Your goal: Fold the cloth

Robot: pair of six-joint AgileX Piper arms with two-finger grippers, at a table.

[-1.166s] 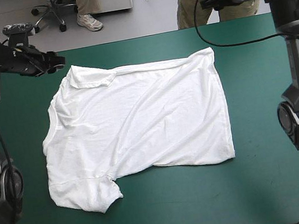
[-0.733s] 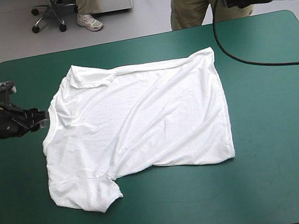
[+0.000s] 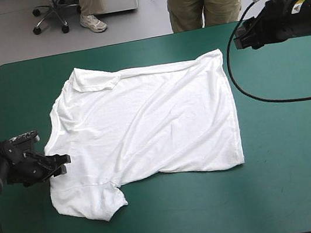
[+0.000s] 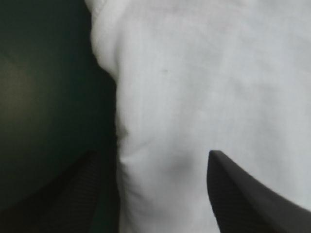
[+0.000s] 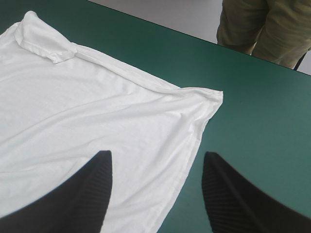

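Note:
The white T-shirt lies spread flat on the teal-green cover, collar side to the left, one sleeve folded at the far left and one at the near left. My left gripper sits low at the shirt's left edge, just above the near sleeve. In the left wrist view it is open, with the shirt's edge running between its fingers. My right gripper hovers beyond the shirt's far right corner. It is open, and that corner lies ahead of it.
Bare teal-green cover stretches to the right of the shirt, and a narrower strip runs along the table's near edge. The table's far edge passes close behind the shirt.
My left arm has swung from the far left corner toward the near side and come down at the shirt's left edge. My right arm has risen a little near the far right corner.

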